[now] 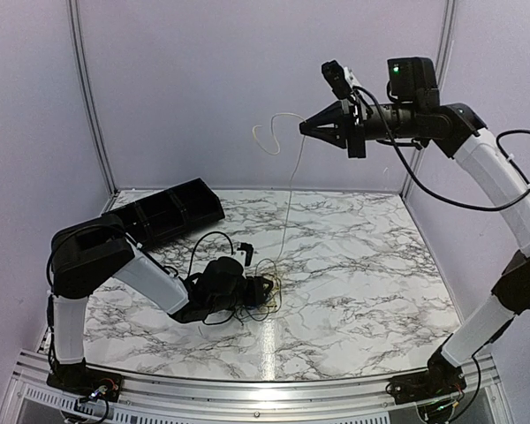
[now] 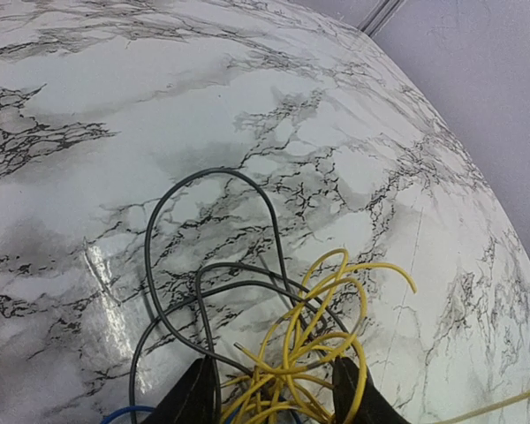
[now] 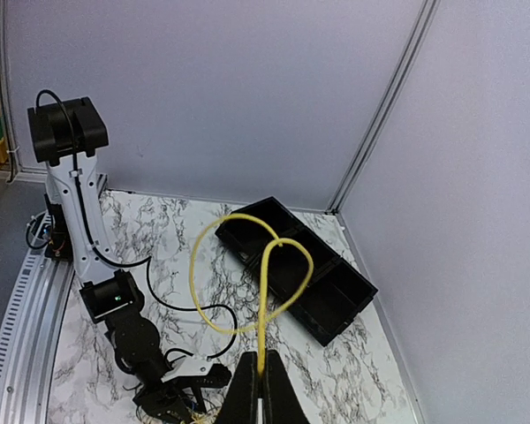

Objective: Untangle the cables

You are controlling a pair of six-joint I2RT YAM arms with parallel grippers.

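Note:
A tangle of cables lies on the marble table [image 1: 362, 265] by my left gripper [image 1: 263, 287]. In the left wrist view the yellow cable coils [image 2: 322, 344], a black cable [image 2: 159, 230] and a bit of blue cable [image 2: 124, 412] lie between and ahead of my left gripper [image 2: 272, 393], whose jaws stand apart around the pile. My right gripper [image 1: 306, 128] is raised high and shut on one yellow cable [image 1: 289, 194], which hangs down to the pile. In the right wrist view that yellow cable [image 3: 261, 265] loops out beyond the shut gripper [image 3: 261, 375].
A black compartment tray [image 1: 172, 212] stands at the back left of the table; it also shows in the right wrist view [image 3: 336, 300]. A thick black arm cable [image 1: 208, 238] arcs over the left wrist. Walls enclose the table at back and sides.

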